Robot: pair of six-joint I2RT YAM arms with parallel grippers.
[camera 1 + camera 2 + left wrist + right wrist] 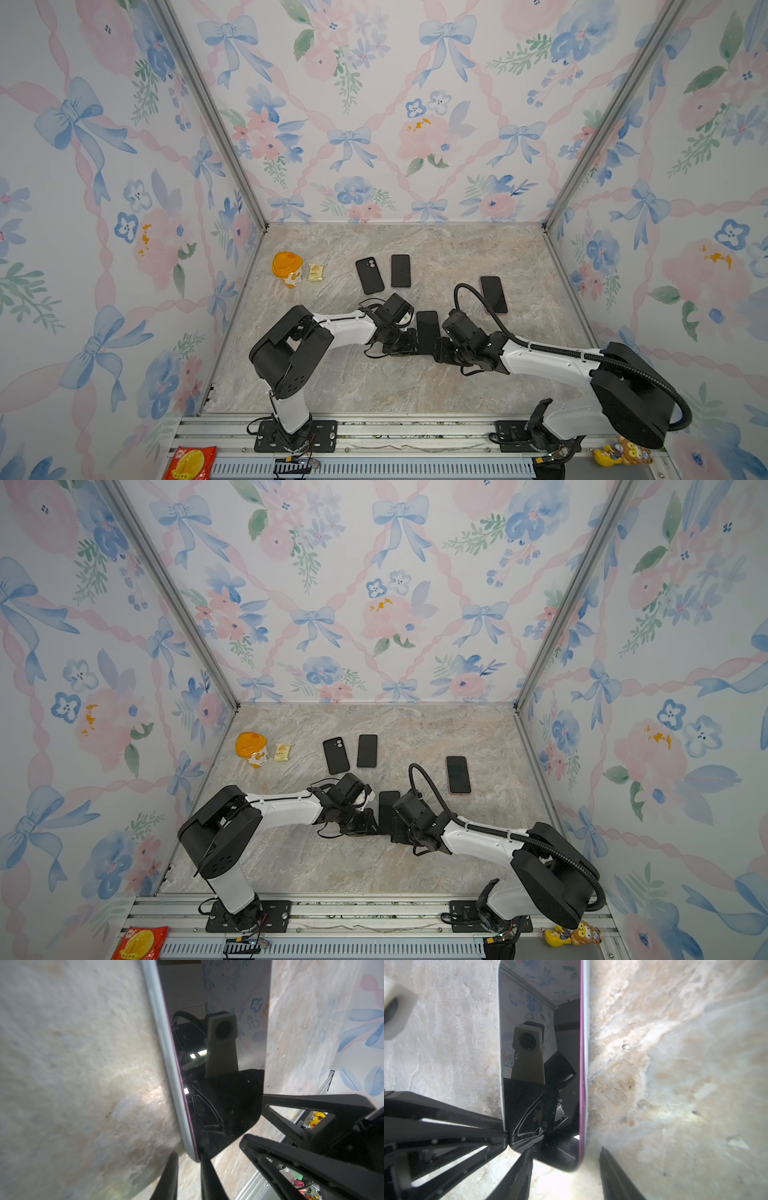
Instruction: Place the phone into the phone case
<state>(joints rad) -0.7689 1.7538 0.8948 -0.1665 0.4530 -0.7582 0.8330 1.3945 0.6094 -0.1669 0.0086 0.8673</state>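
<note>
Converging low over the marble table (374,386), both forearms lie almost level. The left runs from its 7 o'clock base toward 3 o'clock and the right from its 5 o'clock base toward 9 o'clock, so the wrists nearly meet. Between them the phone (428,330) lies screen-up near the table's middle, framed along both long sides by a pale case (166,1047). The left gripper (188,1156) sets its fingers a narrow gap apart astride the rim at one corner; whether they press it cannot be told. The right gripper (564,1152) stands open, narrower than the phone's short end, with one finger close beside it and the other clear. At 11 to 12 o'clock of the phone lie a black back-up handset (370,275) and a second dark phone (400,271), side by side. A third phone (493,294) lies at 2 o'clock; in a top view the right arm's cable (467,285) overlaps its near corner. An orange-lidded cup (286,268) and a yellow packet (316,272) sit at 10 o'clock.
</note>
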